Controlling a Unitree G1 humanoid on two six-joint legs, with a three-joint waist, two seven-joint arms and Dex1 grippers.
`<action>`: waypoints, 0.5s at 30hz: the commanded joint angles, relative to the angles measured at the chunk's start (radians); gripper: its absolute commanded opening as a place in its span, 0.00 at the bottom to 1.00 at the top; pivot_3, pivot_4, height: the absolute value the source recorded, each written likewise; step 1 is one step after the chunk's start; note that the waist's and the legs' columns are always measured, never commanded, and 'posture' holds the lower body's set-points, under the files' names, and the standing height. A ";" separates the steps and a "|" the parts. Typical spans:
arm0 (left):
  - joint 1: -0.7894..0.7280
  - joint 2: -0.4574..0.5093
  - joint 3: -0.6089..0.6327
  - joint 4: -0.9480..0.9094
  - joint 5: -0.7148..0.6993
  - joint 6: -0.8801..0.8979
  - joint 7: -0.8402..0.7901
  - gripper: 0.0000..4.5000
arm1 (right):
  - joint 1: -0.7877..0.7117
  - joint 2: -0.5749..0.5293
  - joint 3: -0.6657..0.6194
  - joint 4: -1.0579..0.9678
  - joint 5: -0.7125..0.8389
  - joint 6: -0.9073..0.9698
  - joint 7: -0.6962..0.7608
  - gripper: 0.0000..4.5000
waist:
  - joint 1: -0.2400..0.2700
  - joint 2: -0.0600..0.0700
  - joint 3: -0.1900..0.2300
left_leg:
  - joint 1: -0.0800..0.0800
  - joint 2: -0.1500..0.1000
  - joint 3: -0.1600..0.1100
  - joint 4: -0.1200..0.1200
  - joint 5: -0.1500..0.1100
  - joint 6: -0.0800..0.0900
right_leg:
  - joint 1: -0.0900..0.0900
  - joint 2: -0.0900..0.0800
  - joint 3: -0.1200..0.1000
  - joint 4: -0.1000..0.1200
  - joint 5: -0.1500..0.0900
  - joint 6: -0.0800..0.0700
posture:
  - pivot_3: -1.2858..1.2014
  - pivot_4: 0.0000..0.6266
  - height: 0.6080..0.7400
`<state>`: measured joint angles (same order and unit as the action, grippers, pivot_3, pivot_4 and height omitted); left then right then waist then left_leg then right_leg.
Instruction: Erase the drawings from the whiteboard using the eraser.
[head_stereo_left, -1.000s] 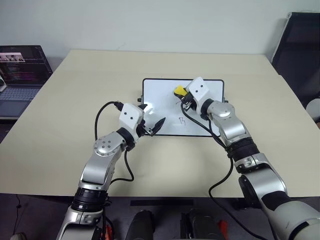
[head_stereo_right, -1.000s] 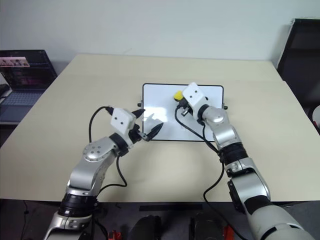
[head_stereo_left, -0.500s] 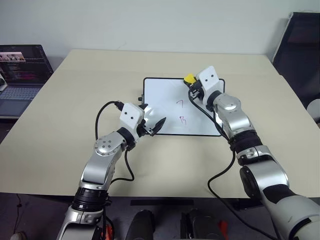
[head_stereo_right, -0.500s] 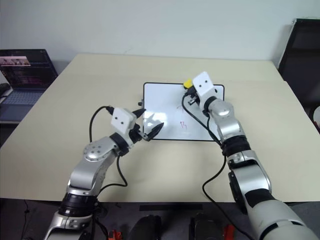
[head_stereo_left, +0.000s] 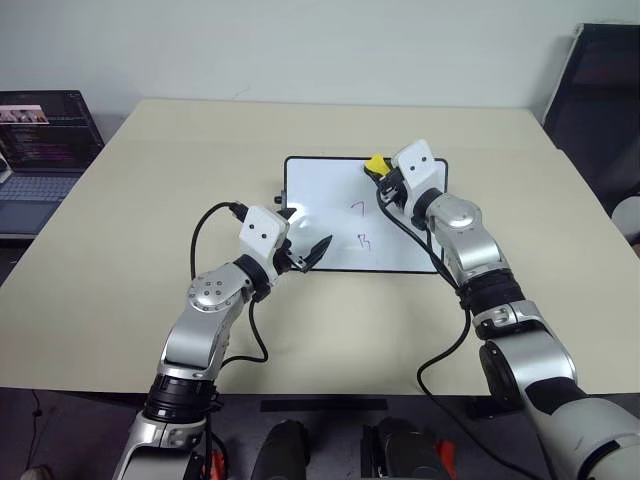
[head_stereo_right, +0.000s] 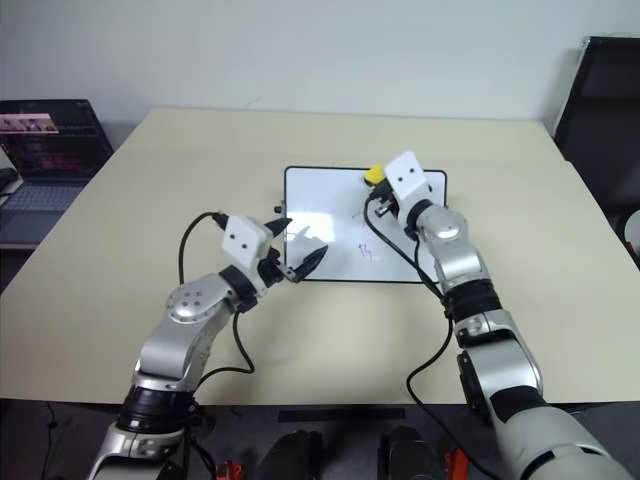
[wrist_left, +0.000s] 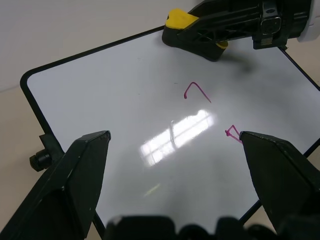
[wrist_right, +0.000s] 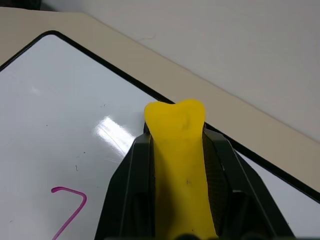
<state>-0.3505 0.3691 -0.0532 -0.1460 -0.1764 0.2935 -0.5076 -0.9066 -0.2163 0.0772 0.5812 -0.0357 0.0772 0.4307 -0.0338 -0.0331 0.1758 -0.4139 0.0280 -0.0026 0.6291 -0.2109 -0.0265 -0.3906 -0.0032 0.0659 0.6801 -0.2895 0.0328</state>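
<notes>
On the beige worktop (head_stereo_left: 130, 230), the left gripper (head_stereo_left: 305, 252) is hovering with fingers spread over the whiteboard (head_stereo_left: 320, 215) near edge. Two drawings (head_stereo_left: 360, 224) are showing mid-board. The right gripper (head_stereo_left: 384, 176) is clenching the yellow eraser (head_stereo_left: 376, 162) at the board's far edge.

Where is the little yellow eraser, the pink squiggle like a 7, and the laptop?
Small yellow eraser (wrist_right: 179, 165), right wrist view, its top face.
Pink 7-shaped squiggle (wrist_left: 196, 91), left wrist view, its corner.
Open dark laptop (head_stereo_left: 38, 160), left eye view, where screen meets keyboard.
</notes>
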 joint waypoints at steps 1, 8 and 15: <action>0.005 0.002 0.008 -0.041 -0.007 -0.022 -0.011 1.00 | 0.052 -0.009 -0.035 -0.192 0.067 0.090 0.031 0.21 | 0.001 0.000 0.000 | -0.001 0.000 0.000 0.000 0.000 0.000 | 0.000 0.000 0.000 0.000 0.000 0.000 | 0.52 0.24 1.00; 0.039 0.006 -0.002 -0.062 -0.012 -0.026 -0.040 1.00 | 0.215 -0.067 -0.096 -0.566 0.171 0.310 0.049 0.21 | 0.002 0.000 0.000 | -0.002 0.000 -0.003 0.000 0.000 0.000 | -0.001 0.000 0.000 0.000 0.000 0.000 | 0.52 0.24 1.00; 0.084 0.010 0.013 -0.084 -0.032 -0.037 -0.072 1.00 | 0.350 -0.129 -0.128 -0.755 0.183 0.352 0.032 0.21 | 0.000 0.000 0.000 | -0.002 0.000 -0.003 0.000 0.000 0.000 | -0.001 0.000 0.000 -0.001 0.000 0.000 | 0.52 0.24 1.00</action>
<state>-0.2763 0.3716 -0.0537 -0.1759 -0.1899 0.2786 -0.5689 -0.5661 -0.3308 -0.0203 -0.1112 0.1381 0.4447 0.4703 -0.0337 -0.0330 0.1759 -0.4155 0.0277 -0.0058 0.6290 -0.2110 -0.0265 -0.3913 -0.0029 0.0658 0.6794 -0.2897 0.0329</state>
